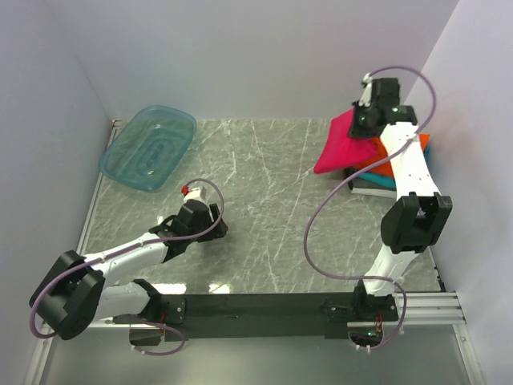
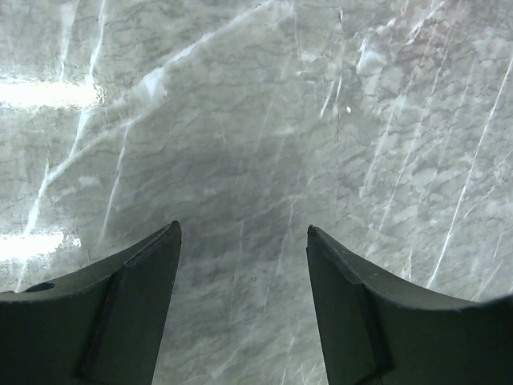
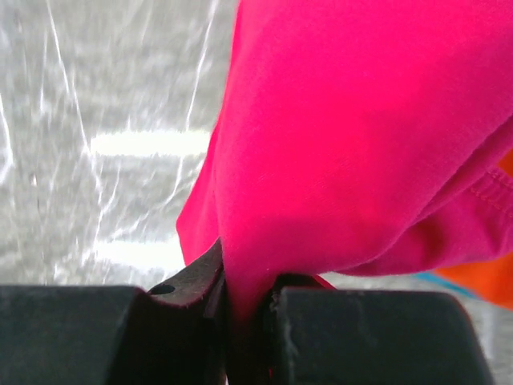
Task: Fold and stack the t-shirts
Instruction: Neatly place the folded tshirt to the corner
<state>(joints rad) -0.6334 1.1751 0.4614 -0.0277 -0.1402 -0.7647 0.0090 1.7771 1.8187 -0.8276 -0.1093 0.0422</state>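
Your right gripper (image 3: 247, 293) pinches the magenta shirt (image 1: 343, 146) atop the stack (image 1: 377, 171), upper right; your left gripper (image 2: 243, 241) hangs open over bare table. You're likely stacking: next, release cleanly so it lies flat.

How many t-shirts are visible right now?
5, one pile, far right: crimson-magenta cotton t-shirt on top, pinched in the right arm's fingers; bright orange t-shirt, teal t-shirt, dark grey t-shirt, then a grey-white t-shirt's edge below. Others could be hidden.
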